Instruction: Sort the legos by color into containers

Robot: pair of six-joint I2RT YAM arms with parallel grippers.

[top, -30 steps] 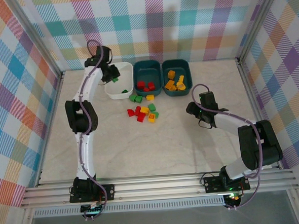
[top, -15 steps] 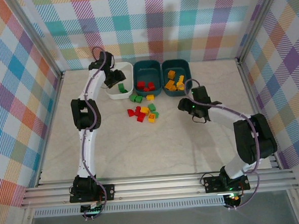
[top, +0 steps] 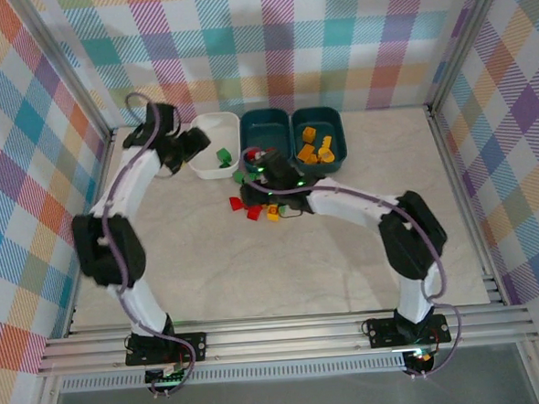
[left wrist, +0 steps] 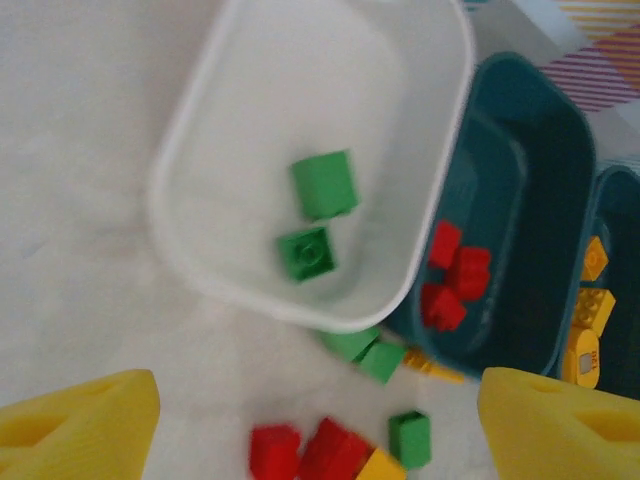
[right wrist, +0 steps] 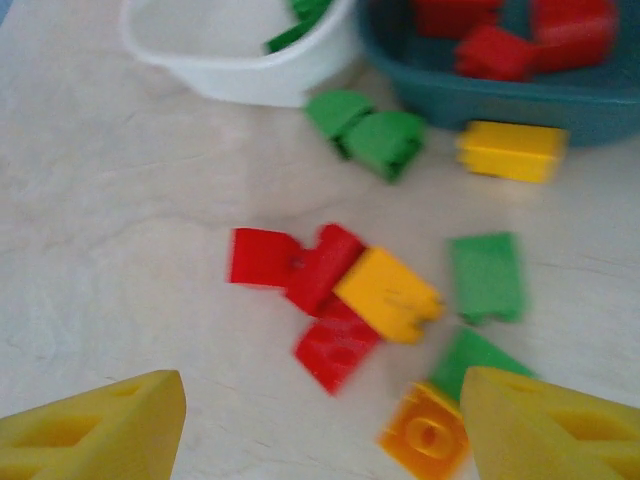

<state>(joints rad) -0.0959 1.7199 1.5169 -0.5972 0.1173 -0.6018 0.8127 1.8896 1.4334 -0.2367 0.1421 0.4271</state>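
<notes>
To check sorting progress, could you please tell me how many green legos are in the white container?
2, both in the white container: one green lego near its middle, a second green lego right beside it, closer to the rim. None appears hidden.

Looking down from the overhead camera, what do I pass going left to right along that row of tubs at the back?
White tub with green bricks → middle teal tub with red bricks → right-hand teal tub with yellow-orange bricks.
</notes>
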